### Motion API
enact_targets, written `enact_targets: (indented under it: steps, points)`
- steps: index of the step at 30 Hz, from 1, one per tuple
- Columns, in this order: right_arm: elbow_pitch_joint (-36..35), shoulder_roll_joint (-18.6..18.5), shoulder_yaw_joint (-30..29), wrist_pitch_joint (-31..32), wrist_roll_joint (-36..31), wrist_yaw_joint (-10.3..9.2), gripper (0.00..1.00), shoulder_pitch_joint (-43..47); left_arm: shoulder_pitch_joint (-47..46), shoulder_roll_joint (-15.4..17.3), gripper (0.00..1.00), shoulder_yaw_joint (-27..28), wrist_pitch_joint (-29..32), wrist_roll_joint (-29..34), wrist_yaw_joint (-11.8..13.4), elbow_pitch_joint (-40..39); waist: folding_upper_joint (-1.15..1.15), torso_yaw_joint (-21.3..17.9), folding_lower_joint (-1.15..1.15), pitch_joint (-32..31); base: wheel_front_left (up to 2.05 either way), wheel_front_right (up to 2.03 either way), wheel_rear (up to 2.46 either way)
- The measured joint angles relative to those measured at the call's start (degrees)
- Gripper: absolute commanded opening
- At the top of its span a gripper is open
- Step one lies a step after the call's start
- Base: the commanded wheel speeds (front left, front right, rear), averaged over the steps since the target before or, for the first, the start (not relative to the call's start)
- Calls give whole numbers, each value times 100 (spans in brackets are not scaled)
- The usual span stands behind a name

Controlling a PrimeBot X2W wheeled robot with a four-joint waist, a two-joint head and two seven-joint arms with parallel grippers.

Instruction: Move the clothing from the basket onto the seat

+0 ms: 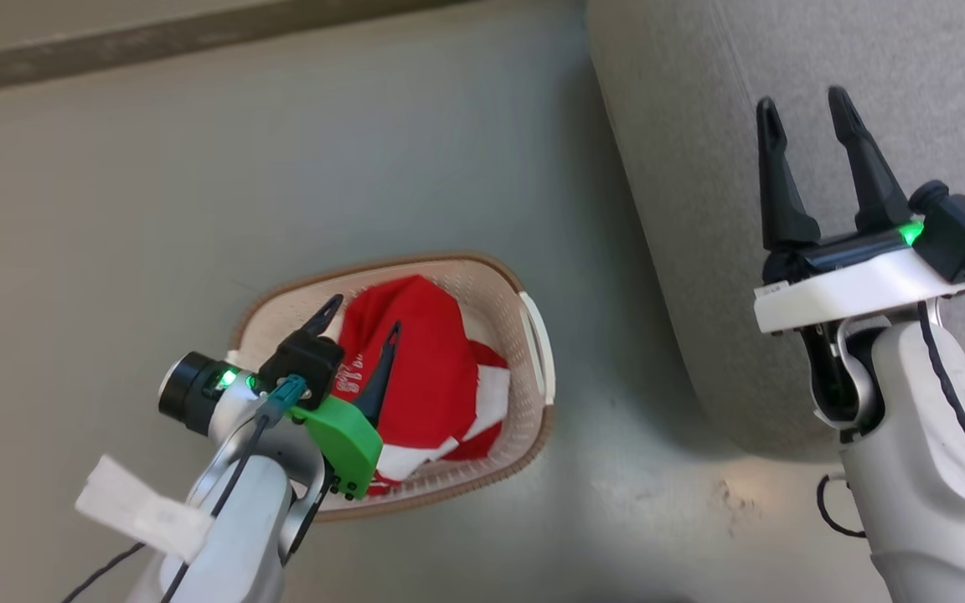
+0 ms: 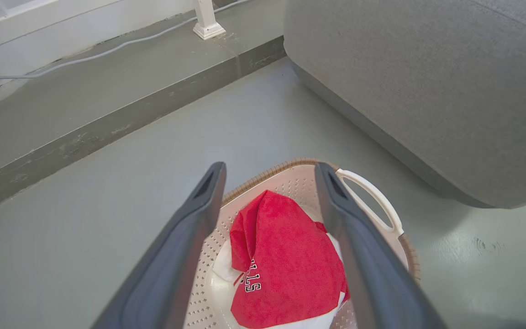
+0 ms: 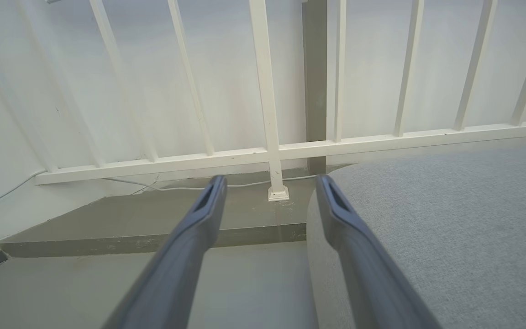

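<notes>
Writing: you can read "LLS" on red-and-white fabric clothing (image 2: 290, 265) | inside cream perforated plastic basket (image 1: 495, 293) | left gripper (image 1: 365, 314): fingers spread, empty | right gripper (image 1: 802, 100): spread, empty, near grey woven seat (image 1: 700, 167)

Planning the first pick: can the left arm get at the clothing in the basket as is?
Probably yes: the left gripper is open over the basket, and nothing covers the clothing below it.

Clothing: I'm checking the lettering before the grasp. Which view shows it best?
The left wrist view: the clothing lies close between the open fingers, lettering visible. The head view has it partly behind the left gripper. The right wrist view faces the seat and railing.
</notes>
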Motion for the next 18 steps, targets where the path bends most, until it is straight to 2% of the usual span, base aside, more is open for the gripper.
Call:
enact_targets:
  steps: [9,18]
  points:
    - [-342,159,14,-1,10,52,100,-205,-514,154,100,-244,456,236,-60,709,0,-335,0,728,0,0,0]
    - [-691,294,57,-1,24,113,100,-448,-1012,237,100,-249,766,250,-101,1258,0,-633,1,1465,0,0,0]
